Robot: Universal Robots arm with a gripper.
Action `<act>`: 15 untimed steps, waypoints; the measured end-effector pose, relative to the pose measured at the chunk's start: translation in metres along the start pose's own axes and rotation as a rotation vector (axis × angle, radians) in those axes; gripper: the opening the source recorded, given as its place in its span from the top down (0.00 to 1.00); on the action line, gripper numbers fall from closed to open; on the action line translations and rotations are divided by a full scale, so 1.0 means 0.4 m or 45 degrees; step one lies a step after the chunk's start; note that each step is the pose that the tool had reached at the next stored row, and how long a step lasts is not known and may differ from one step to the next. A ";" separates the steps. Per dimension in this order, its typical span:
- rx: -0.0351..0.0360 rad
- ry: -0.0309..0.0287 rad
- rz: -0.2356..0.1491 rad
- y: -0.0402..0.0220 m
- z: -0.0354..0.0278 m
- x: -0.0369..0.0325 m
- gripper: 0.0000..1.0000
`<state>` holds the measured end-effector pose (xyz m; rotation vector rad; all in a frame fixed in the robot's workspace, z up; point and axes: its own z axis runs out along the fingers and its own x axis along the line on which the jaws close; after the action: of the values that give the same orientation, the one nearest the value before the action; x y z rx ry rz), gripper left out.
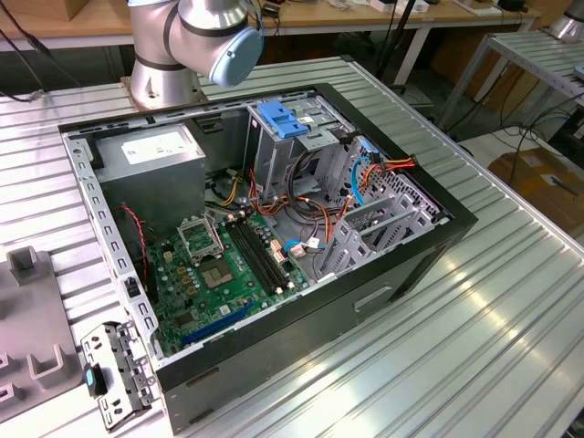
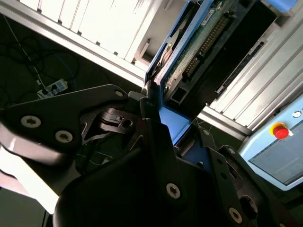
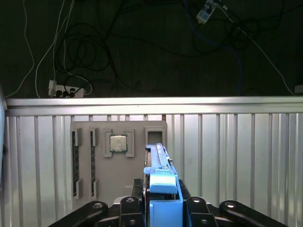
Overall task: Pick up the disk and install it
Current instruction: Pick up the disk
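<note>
Gripping the disk edge-on, the end effector hangs near a grey tray (processor chip inside).

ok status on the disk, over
Black gripper shut on flat dark metal disk in blue plastic carrier. Grey parts tray on ribbed metal table beyond it. Nothing seen blocking.

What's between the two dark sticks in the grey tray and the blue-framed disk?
First wrist view: a square silver processor chip, seated in the flat grey tray. The black pincer clamps the blue-framed hard disk.
</note>
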<state>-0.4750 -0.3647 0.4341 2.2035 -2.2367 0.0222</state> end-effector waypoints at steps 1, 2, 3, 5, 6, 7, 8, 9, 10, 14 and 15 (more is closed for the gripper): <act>0.0000 0.0000 0.000 0.000 -0.004 0.000 0.63; -0.0001 0.0000 0.000 0.000 -0.007 0.000 0.63; 0.0000 0.0000 0.000 0.000 -0.010 0.000 0.63; 0.0000 0.0000 0.000 0.000 -0.015 0.000 0.63; 0.0000 0.0000 0.000 0.000 -0.018 0.000 0.63; 0.0000 0.0000 0.000 0.000 -0.021 0.000 0.63; 0.0001 0.0000 0.000 0.000 -0.027 0.000 0.63; 0.0000 0.0000 0.000 0.000 -0.030 0.000 0.63; 0.0000 0.0000 0.000 0.000 -0.032 0.000 0.63; 0.0001 -0.0002 0.000 0.000 -0.040 0.000 0.63; -0.0001 -0.0001 0.000 0.000 -0.043 0.000 0.63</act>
<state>-0.4750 -0.3647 0.4512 2.2035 -2.2367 0.0220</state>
